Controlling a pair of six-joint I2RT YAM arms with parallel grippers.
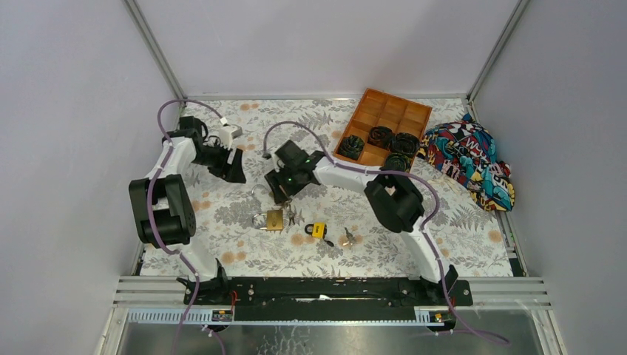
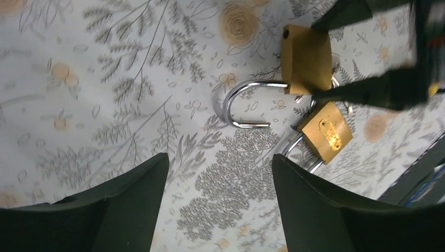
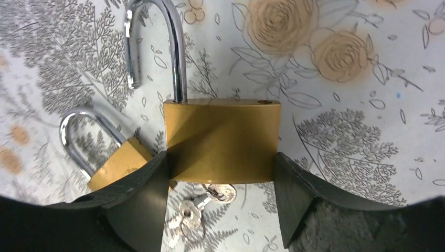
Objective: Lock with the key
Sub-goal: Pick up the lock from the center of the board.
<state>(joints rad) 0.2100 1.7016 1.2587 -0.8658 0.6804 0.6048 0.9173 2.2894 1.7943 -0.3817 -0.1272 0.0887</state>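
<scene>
- Padlock point(image 3: 222, 139) body sat squarely between the fingers of the right gripper point(image 3: 221, 160), which clasped it by its two lower flanks. The grip looked made, though how firm it was could not be told.
- Its long axis ran straight away from that wrist. The keys point(image 3: 225, 193) hung from the underside, nearest the palm, and one seemed to sit in the keyhole. The shackle point(image 3: 179, 58) pointed away.
- That shackle stood open, with one leg seated in the body and the free leg out on the side opposite the empty hole. It would probably have to be turned back over the hole and pressed in.
- The left gripper point(image 2: 219, 160) hovered released above the flowered cloth point(image 2: 78, 131), with nothing between its fingers. The shackle lay ahead of its gap and slightly to the right, clear of both fingers.
- Of the two arms, the left was the free one and looked the nearer to the shackle, so that push likely fell to it.
- A smaller padlock point(image 3: 118, 165), its own shackle shut, lay just beside the held one, touching or nearly touching its corner. It could get nudged.
</scene>
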